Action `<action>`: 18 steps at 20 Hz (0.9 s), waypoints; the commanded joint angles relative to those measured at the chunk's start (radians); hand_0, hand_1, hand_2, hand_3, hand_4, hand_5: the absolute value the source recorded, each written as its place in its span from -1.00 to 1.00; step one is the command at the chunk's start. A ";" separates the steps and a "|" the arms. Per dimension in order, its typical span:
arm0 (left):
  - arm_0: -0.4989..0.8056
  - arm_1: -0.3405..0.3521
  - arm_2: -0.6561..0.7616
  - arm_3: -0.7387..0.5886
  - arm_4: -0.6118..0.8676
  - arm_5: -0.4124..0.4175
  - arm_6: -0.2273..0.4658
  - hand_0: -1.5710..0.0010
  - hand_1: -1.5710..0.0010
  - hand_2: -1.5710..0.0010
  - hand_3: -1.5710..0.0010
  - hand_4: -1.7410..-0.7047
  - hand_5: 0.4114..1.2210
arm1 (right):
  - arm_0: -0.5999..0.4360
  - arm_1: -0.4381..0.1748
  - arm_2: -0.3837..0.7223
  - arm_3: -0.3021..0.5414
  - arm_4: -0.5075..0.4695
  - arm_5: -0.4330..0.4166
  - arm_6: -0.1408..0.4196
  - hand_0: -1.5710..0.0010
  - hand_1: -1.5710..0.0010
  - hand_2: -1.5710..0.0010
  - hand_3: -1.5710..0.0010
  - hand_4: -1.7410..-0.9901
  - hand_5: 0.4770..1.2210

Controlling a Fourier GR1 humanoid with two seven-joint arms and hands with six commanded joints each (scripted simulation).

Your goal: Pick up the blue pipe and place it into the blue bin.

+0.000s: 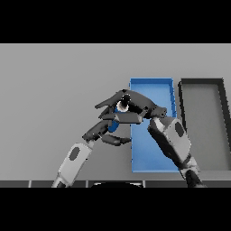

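The blue pipe point(114, 125) shows only as a short blue stretch between the two hands, just left of the blue bin's left wall. A pale round end point(122, 107) sits above it inside the right hand. My right hand point(136, 108) reaches in from the lower right over the bin's left edge, with its fingers curled round the pipe's upper part. My left hand point(103, 131) comes up from the lower left, right below and beside the pipe, fingers relaxed and spread. The blue bin point(153, 85) is a long tray in the table's middle right, partly hidden by the right forearm.
A dark grey bin point(204, 122) stands right of the blue one, almost touching it. The grey table point(54, 99) stretches out to the left and behind.
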 commanded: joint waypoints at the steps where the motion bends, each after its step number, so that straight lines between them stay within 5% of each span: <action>1: 0.003 -0.004 -0.004 -0.004 0.002 -0.003 0.005 0.99 0.99 0.99 0.99 0.61 -0.92 | -0.064 -0.015 -0.033 0.027 -0.047 0.001 0.007 -1.00 -1.00 -1.00 -1.00 -1.00 1.00; 3: 0.006 -0.002 -0.001 -0.010 0.017 -0.015 0.015 0.99 0.99 1.00 1.00 0.61 -0.94 | -0.154 -0.046 -0.089 0.085 -0.105 0.005 -0.020 -1.00 -1.00 -1.00 -1.00 -1.00 1.00; 6: 0.028 0.010 -0.006 -0.026 0.007 -0.011 0.028 1.00 1.00 1.00 1.00 0.62 -0.95 | -0.263 -0.113 -0.167 0.176 -0.047 -0.073 -0.071 -1.00 -1.00 -1.00 -1.00 -1.00 1.00; 9: 0.012 0.011 0.001 -0.023 0.015 -0.019 0.047 1.00 1.00 1.00 1.00 0.64 -0.97 | -0.329 -0.186 -0.230 0.314 -0.004 -0.097 -0.065 -1.00 -1.00 -1.00 -1.00 -1.00 1.00; 15: 0.010 0.017 -0.004 -0.028 -0.005 -0.008 0.018 1.00 1.00 1.00 1.00 0.67 -1.00 | -0.248 -0.278 -0.285 0.487 0.086 -0.068 -0.110 -1.00 -1.00 -1.00 -1.00 -1.00 1.00; 18: 0.012 0.024 -0.003 -0.024 -0.006 -0.012 0.014 1.00 1.00 1.00 1.00 0.69 -0.98 | -0.120 -0.291 -0.289 0.445 0.082 -0.089 -0.098 -1.00 -1.00 -1.00 -1.00 -1.00 1.00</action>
